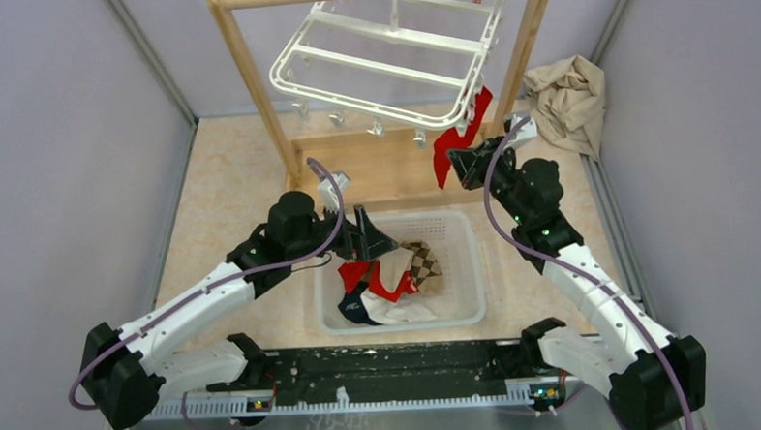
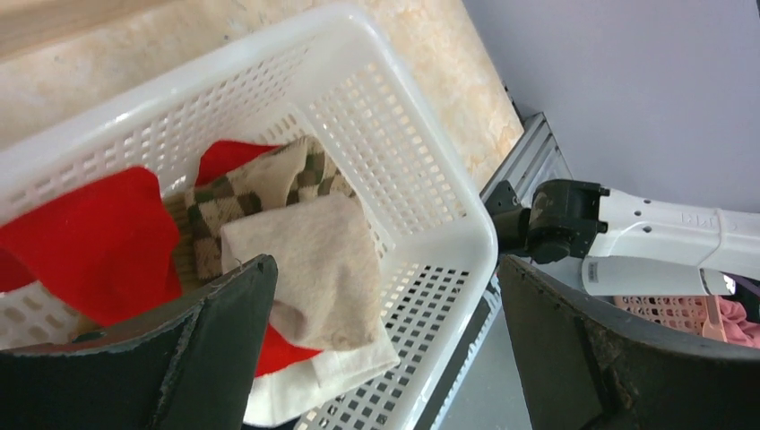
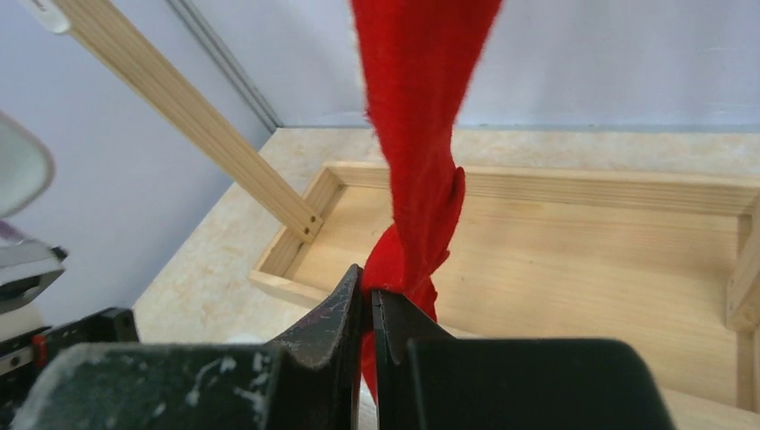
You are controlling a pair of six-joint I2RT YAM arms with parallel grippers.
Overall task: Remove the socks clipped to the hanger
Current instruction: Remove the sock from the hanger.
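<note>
The white hanger (image 1: 389, 64) hangs tilted from the wooden frame (image 1: 245, 75), with bare clips along its near edge. One red sock (image 1: 458, 134) still dangles from its right corner. My right gripper (image 1: 461, 161) is shut on the lower part of that red sock (image 3: 421, 161), which runs up taut and twisted out of the right wrist view. My left gripper (image 1: 382, 236) is open over the white basket (image 1: 460, 233), with nothing between its fingers. In the basket lie red socks (image 2: 85, 237), a checked sock (image 2: 255, 184), a tan sock (image 2: 314, 269) and a cream one (image 2: 345, 372).
A crumpled beige cloth (image 1: 567, 95) lies at the back right by the wall. The wooden frame's flat base (image 3: 574, 251) sits under the hanging sock. Grey walls close in both sides. The right arm's base (image 2: 627, 233) shows beyond the basket rim (image 2: 448, 224).
</note>
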